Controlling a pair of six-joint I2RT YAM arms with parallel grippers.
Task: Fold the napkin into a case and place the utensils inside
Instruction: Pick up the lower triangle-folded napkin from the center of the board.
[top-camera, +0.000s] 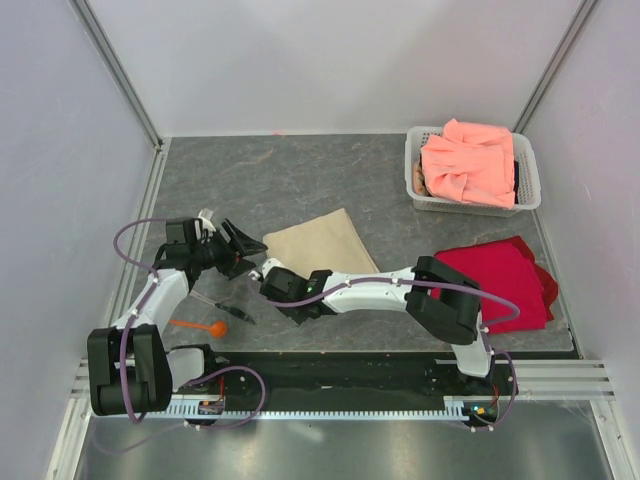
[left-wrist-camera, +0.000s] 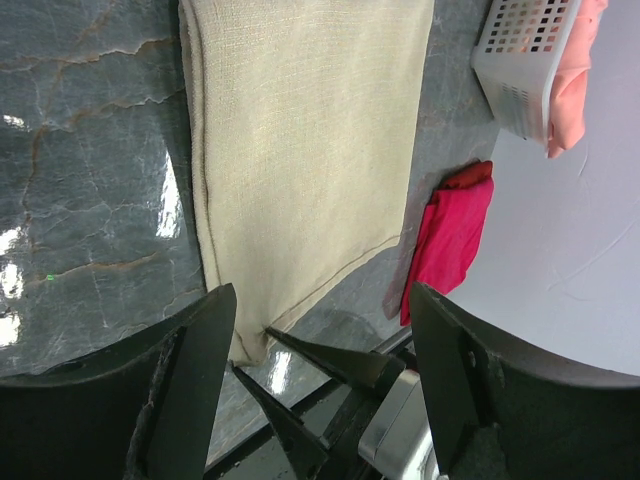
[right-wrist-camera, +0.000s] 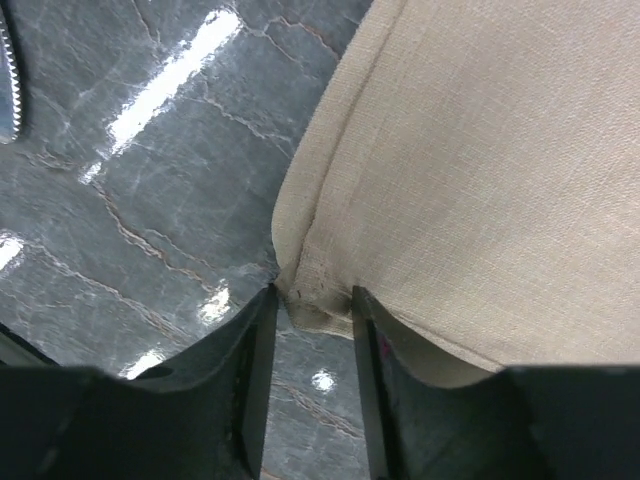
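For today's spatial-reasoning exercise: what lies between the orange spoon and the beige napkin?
Top view: the thin dark utensil, then the right hand at the napkin corner.

Left arm bent at elbow, reaching forward. Left tool (top-camera: 228, 250) level, jaws spread wide. Right arm stretched low, angled across toward left side. Right tool (right-wrist-camera: 312, 330) pointing down, jaws partly apart, grip unclear. Tools close together.

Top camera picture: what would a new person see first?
Probably the beige napkin lying folded mid-table, with the right gripper straddling its near-left corner. Next come the bright colours: a red cloth at the right edge, a salmon-pink cloth heaped in the white basket at the far right, and a small orange spoon by the left arm.
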